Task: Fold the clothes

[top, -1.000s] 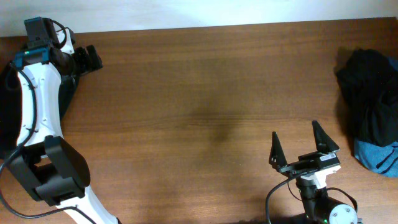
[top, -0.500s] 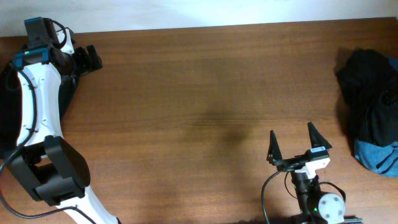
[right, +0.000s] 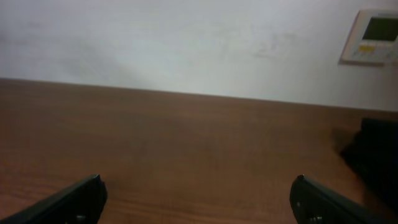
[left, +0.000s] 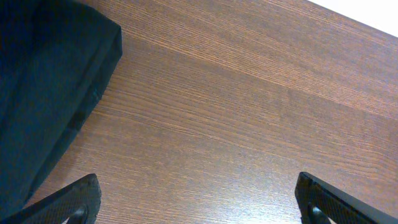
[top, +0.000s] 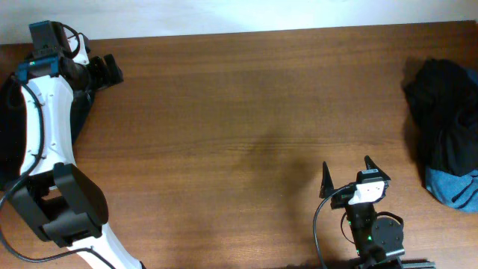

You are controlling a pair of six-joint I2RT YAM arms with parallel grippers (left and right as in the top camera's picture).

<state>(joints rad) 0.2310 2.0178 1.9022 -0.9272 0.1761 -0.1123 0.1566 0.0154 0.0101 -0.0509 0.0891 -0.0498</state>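
Folding looked barely begun: the black clothes (top: 444,119) and the blue piece (top: 455,187) lay heaped at the table's (top: 239,112) right edge, with left gripper (top: 110,69) and right gripper (top: 347,178) both agape and empty.

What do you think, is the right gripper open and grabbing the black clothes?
Not quite: the right gripper is open, but it grabs nothing. The overhead view shows it over bare table, apart from the black clothes.

No readable text, brands or numbers anywhere. The wall panel (right: 375,36) in the right wrist view has a display and a yellowish label, both too blurred to read.
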